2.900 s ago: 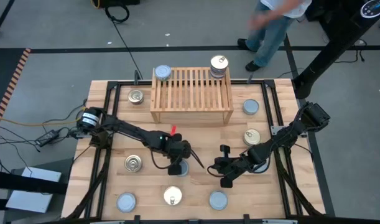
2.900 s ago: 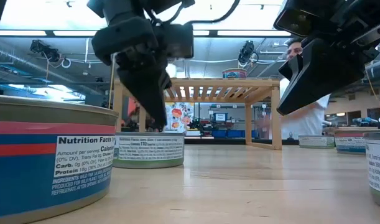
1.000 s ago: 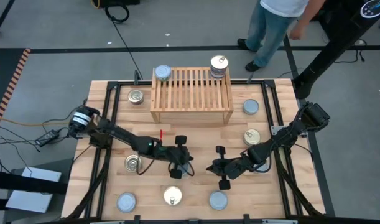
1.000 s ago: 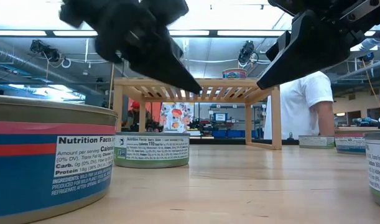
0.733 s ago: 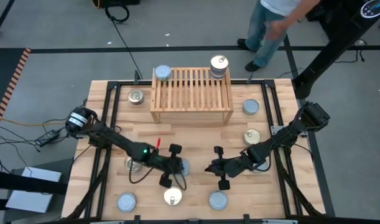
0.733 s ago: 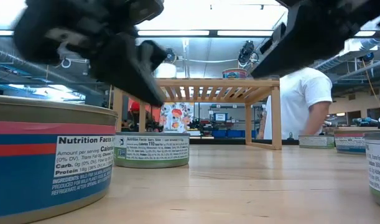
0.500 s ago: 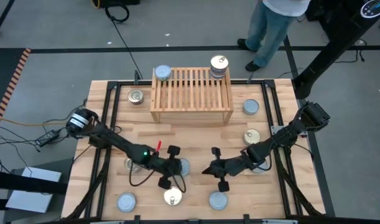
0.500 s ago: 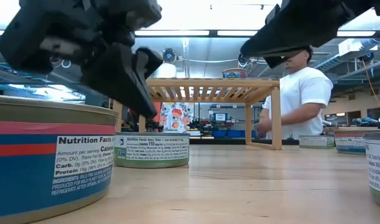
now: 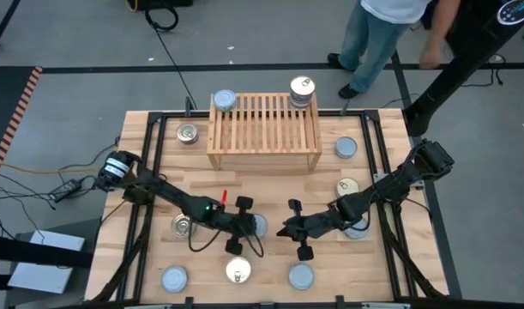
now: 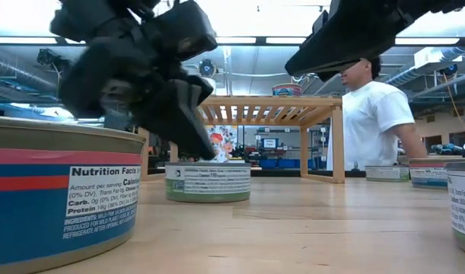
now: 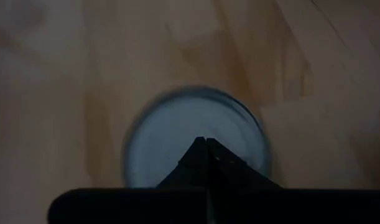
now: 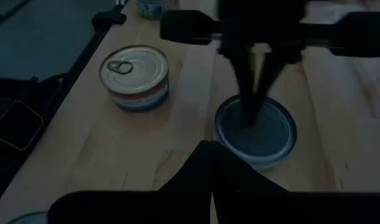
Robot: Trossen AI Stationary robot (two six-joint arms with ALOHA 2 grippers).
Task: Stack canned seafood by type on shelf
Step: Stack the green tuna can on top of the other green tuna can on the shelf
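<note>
A silvery-blue-lidded tin (image 9: 259, 226) (image 10: 208, 183) stands on the table's near middle. My left gripper (image 11: 205, 140) (image 9: 249, 227) is shut, its tips on that tin's lid. My right gripper (image 9: 284, 232) (image 12: 211, 148) is shut just to the right of the tin and higher, touching nothing. The wooden shelf (image 9: 264, 129) stands at the far middle. On its slatted top sit a silvery-blue tin (image 9: 224, 100) at the left end and a golden-lidded stack (image 9: 302, 90) at the right end. My left gripper presses its shut fingertips (image 12: 250, 112) down on the tin's lid (image 11: 171, 134), about at its middle. The fingers slant down from the table's left. The tin stands upright with its bottom on the table.
Loose tins lie around: golden ones (image 9: 187, 133) (image 9: 183, 225) (image 9: 237, 271) (image 9: 348, 187), silvery-blue ones (image 9: 174, 278) (image 9: 301, 276) (image 9: 346, 147). A large tin (image 10: 57, 198) stands close to the low camera. A person (image 9: 382, 26) stands beyond the far edge.
My left gripper has swung toward the near edge and sunk onto the silvery-blue tin's lid, staying shut. The tin has slid a little toward the table's right, still upright. My right gripper has risen slightly.
</note>
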